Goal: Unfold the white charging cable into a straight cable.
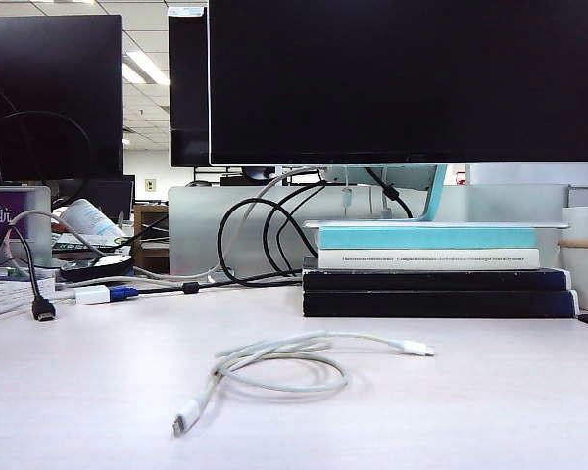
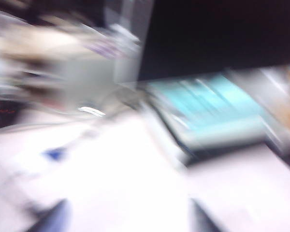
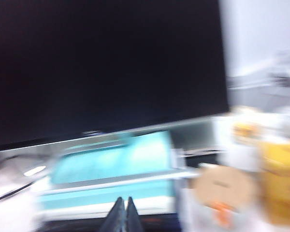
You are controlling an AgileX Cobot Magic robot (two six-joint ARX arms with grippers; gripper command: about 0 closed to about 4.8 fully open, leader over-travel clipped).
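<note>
desk (image 1: 490, 392) | white charging cable (image 1: 284, 367) coiled | left end effector (image 2: 128, 220) open | right end effector (image 3: 123, 212) closed

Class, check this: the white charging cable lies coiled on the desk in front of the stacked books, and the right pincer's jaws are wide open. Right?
Not quite. The right pincer is shut, jaws together, as the right wrist view shows. The white charging cable does lie coiled before the stacked books.

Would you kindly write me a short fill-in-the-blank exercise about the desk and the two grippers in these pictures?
1. The white charging cable lies in a loose ____ on the table.
2. The stack of books stands under the ____.
3. The right gripper has its fingers ____.
4. The left gripper shows two blurred fingers standing ____.

Missing words: coil; monitor; shut; apart
</note>
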